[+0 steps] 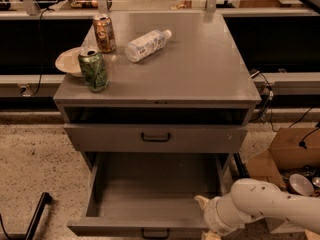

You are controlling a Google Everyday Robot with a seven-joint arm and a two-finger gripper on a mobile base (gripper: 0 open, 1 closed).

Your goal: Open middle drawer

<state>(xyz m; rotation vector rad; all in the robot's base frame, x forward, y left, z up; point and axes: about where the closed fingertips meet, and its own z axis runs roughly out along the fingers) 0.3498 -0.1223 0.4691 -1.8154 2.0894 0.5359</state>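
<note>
The grey metal cabinet [200, 69] has its middle drawer [150, 184] pulled far out, showing a deep plain grey interior. Its low front with a small dark bar handle [155, 232] is at the bottom edge of the view. Above it, the taller-fronted top drawer [100, 139] with a wider handle [155, 137] stands slightly out. My gripper [204, 205], on a white arm [265, 206] coming in from the lower right, is at the open drawer's front right corner, next to its rim. The lowest drawer is out of view.
On the cabinet top stand a green can [93, 69] and a brown can [104, 33], with a plastic bottle [146, 45] lying on its side and a pale bowl [67, 61] at the left edge. A cardboard box [285, 159] sits on the floor to the right. A dark bar [37, 216] lies lower left.
</note>
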